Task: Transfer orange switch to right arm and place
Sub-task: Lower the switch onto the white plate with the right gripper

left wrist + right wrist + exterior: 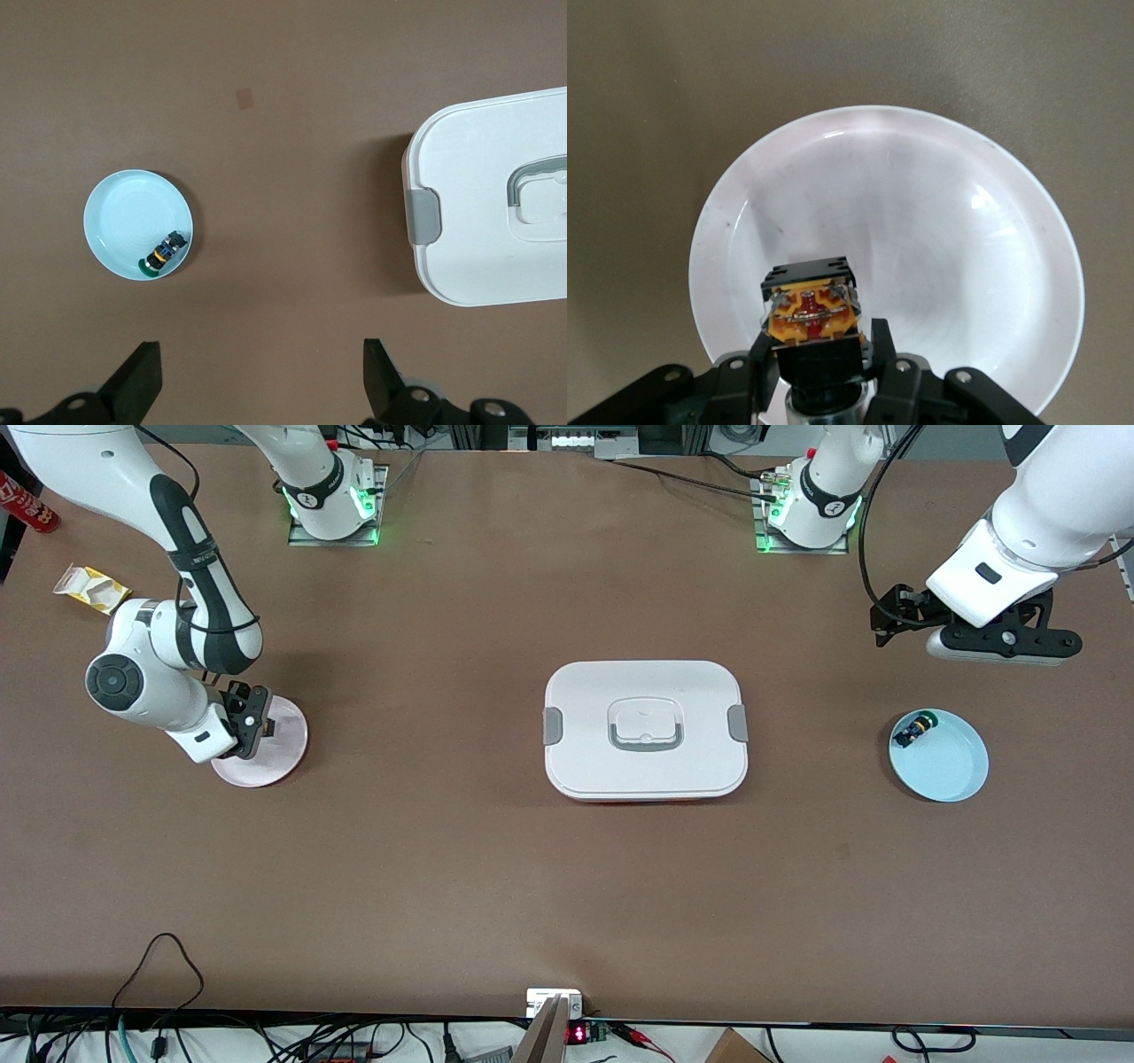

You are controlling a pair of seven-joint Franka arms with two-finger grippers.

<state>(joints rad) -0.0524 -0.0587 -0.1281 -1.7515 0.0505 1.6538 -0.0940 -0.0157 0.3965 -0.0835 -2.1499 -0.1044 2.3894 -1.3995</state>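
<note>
R hand [819, 367] pinches orange switch [812, 310] over pink plate [966, 230] for set-down, L hand [261, 376] wide, idle near blue dish [115, 217].

Robotics lab: bolted arm bases [335, 500], loose cables [159, 965], bench electronics [580, 1033].

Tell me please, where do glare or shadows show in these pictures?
Right wrist view: soft glare on the pink plate under the held orange switch. Front view: the right arm casts a shadow beside the plate. Left wrist view: a dark shadow edges the white box.
</note>
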